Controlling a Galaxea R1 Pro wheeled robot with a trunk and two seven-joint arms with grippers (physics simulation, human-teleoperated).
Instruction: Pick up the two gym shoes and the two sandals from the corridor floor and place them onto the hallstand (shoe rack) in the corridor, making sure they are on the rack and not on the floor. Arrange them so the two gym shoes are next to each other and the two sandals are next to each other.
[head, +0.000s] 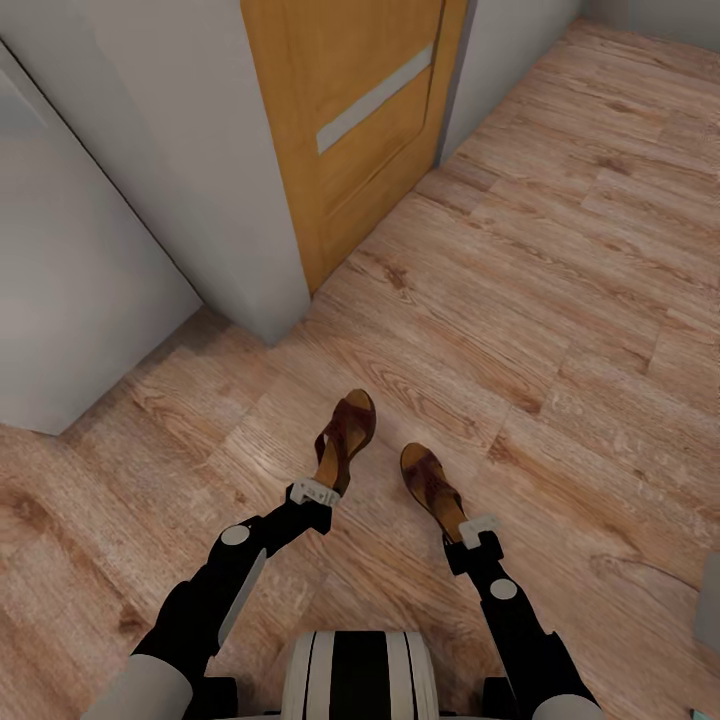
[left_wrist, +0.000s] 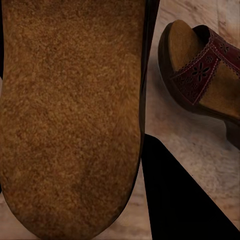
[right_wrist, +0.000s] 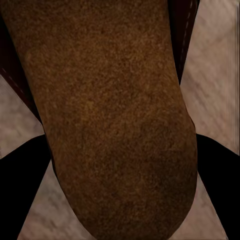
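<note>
From the head camera, each end effector held a sandal by its heel above the corridor floor: the left end effector pinched the left sandal, the right end effector the right sandal. An orange door stood beyond. The left wrist camera showed a tan footbed up close and the other sandal beside it. The right wrist camera showed another footbed over floor planks.

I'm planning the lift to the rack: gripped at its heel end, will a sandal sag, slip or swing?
The left sandal shows a thick dark sole and raised heel, so it probably stays stiff rather than sagging. Its footbed looks suede-like and matte, so slipping seems unlikely. Held at the heel end by the left gripper, its toe may droop or swing.
</note>
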